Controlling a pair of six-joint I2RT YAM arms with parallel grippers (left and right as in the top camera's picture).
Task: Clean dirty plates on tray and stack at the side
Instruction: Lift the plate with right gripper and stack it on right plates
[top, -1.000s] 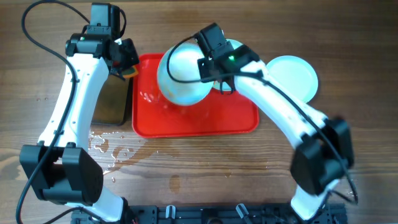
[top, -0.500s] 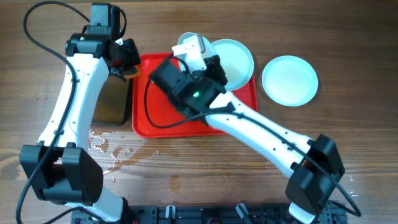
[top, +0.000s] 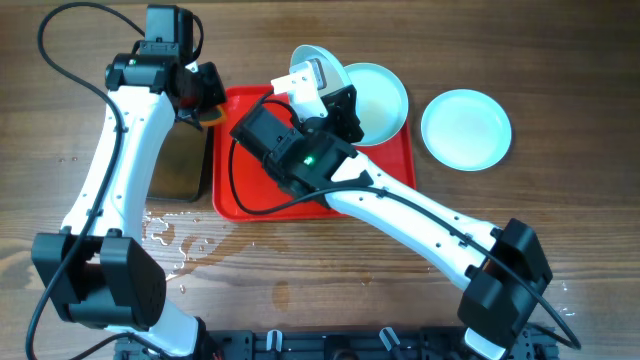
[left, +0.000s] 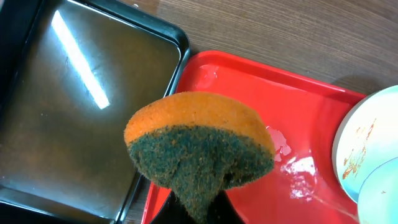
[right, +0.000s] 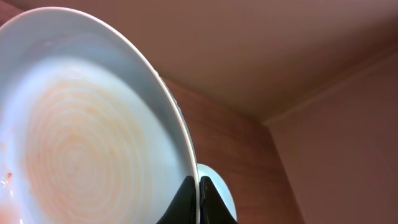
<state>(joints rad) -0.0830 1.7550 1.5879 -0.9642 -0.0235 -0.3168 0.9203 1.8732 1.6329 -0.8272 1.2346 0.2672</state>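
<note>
My right gripper (top: 322, 88) (right: 199, 198) is shut on the rim of a pale plate (top: 318, 58) (right: 87, 130) and holds it tilted on edge over the far side of the red tray (top: 250, 195) (left: 280, 118). The held plate has a faint orange smear. A second plate (top: 378, 98) (left: 367, 140) with orange-red streaks lies on the tray's far right. A third plate (top: 466, 130) lies on the table right of the tray. My left gripper (top: 205, 100) (left: 196, 214) is shut on an orange and green sponge (left: 199, 143) above the tray's far left corner.
A black metal pan (top: 180, 165) (left: 74, 106) lies just left of the tray. Water drops (top: 165, 230) are spilled on the wooden table in front of the pan. Wet patches (left: 292, 171) shine on the tray.
My right arm swung its wrist over the tray and turned the plate from lying flat to standing tilted near the tray's far edge, uncovering the second plate. The left arm has not moved.
</note>
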